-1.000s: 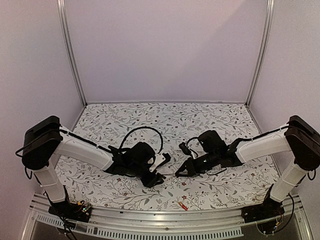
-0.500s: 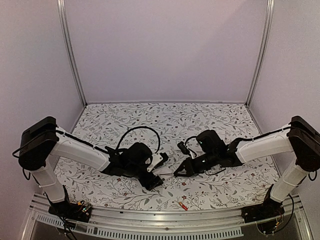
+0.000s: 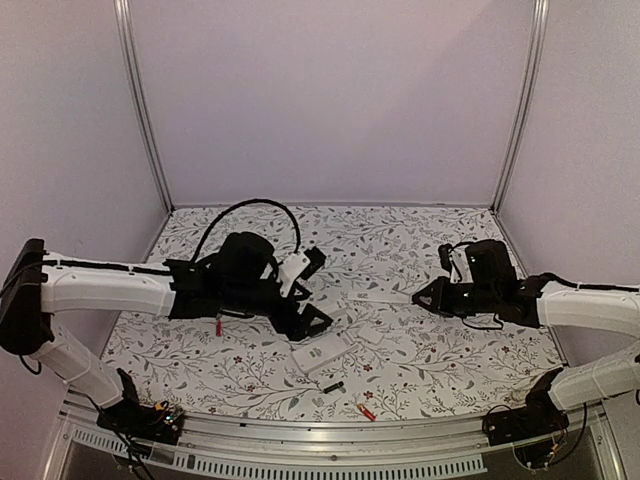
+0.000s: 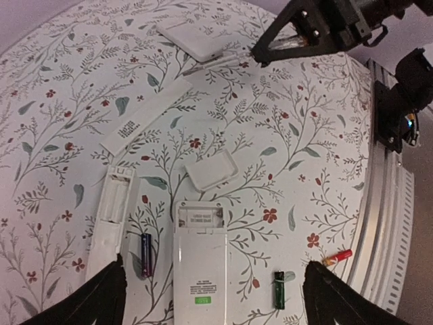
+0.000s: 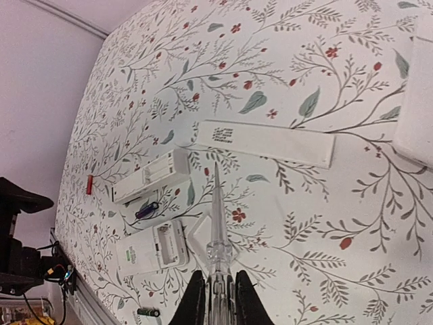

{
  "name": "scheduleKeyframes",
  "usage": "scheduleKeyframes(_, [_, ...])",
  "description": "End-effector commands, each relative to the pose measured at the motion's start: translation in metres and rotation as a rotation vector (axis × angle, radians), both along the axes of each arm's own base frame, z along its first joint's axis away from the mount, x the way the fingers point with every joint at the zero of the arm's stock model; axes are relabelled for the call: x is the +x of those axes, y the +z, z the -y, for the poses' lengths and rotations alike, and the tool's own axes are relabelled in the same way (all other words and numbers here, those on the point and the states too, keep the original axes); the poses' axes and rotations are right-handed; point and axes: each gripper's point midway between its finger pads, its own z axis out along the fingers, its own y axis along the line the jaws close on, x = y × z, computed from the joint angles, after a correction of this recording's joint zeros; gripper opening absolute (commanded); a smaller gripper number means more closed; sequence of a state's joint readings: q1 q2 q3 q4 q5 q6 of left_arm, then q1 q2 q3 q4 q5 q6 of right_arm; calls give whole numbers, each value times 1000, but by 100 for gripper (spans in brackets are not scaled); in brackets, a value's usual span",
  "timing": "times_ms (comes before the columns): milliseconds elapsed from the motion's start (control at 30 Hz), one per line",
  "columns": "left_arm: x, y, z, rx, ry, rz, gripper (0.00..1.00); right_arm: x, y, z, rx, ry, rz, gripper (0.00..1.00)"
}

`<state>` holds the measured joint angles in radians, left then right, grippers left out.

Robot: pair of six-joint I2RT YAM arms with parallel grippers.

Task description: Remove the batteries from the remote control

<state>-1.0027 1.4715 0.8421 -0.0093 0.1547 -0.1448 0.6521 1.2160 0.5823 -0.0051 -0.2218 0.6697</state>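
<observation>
The left hand (image 3: 318,288) is hanging open, empty; the right hand (image 5: 216,290) is clenching a clear pointed stick (image 5: 216,217). Slim coloured batteries (image 4: 279,290) are lying on the floral counter (image 4: 304,169) beside an open white remote (image 4: 201,267), its end cut off.

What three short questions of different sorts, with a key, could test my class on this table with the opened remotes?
1. True or false: the left hand is closed on the orange-red battery.
2. Multiple choice: the battery bay of the wide remote is A) full, B) empty, C) covered.
3. Short answer: what does the right hand grip?
Key: 1 false: the left hand is open and the orange-red battery lies apart from it. 2 B. 3 a clear pointed tool.
</observation>
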Motion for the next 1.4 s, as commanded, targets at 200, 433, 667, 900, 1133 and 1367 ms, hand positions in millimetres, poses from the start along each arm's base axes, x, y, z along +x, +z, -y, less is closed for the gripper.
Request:
scheduleKeyframes(200, [115,85,-90,-53,360,12,94,-3,-52,46,-100,-90,-67,0])
scheduleKeyframes(433, [155,123,-151,-150,506,113,95,-30,-55,0,45,126,-59,1])
scheduleKeyframes(667, [168,130,-171,-150,584,200,95,-22,-74,10,-9,49,-63,17])
scheduleKeyframes(900, [159,145,-188,-161,631,241,96,-16,-67,28,-35,-46,-10,51])
scheduleKeyframes(1133, [153,154,-188,-192,622,243,96,5,-29,55,-146,-181,97,80])
scheduleKeyframes(1367, [146,166,-193,-214,632,266,96,51,5,134,-388,-439,131,90])
